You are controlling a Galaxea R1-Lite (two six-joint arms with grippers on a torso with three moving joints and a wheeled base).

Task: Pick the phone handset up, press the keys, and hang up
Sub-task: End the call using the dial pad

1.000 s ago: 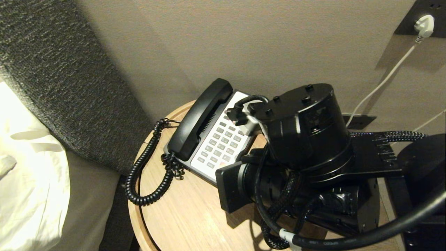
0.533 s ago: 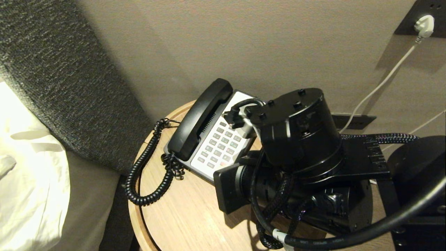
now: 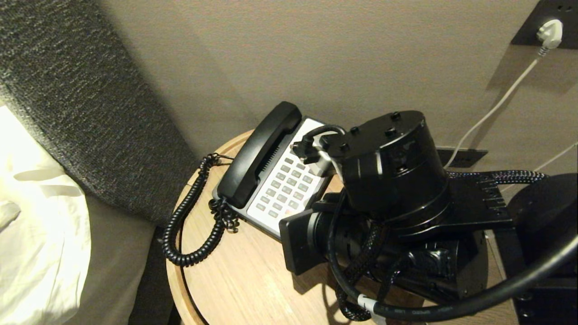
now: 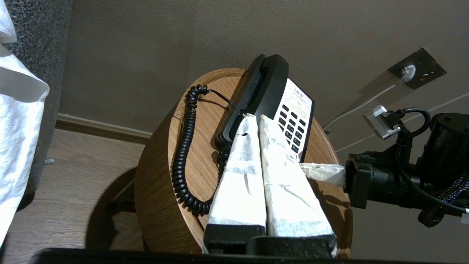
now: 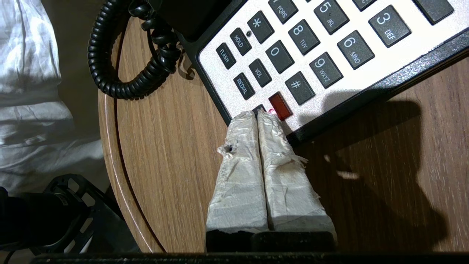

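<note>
From the head view we see the phone handset cradled on the phone base, far left on the tabletop. Left wrist view: our left end effector pressed together, empty. Right wrist view: right end effector together at the keypad's near corner; pressing here could hit the wrong key with the handset unlifted.

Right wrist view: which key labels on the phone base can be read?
On the phone base keys:
"FLASH"
"HOLD"
"REDIAL"
"VOL"
"*"
"0"
"#"
"PQRS"
"8 TUV"
"9 WXYZ"
"5 JKL"
"6 MNO"
"3 DEF"
The red key shows no text. Print at the base's far end in the left wrist view is too small.
</note>
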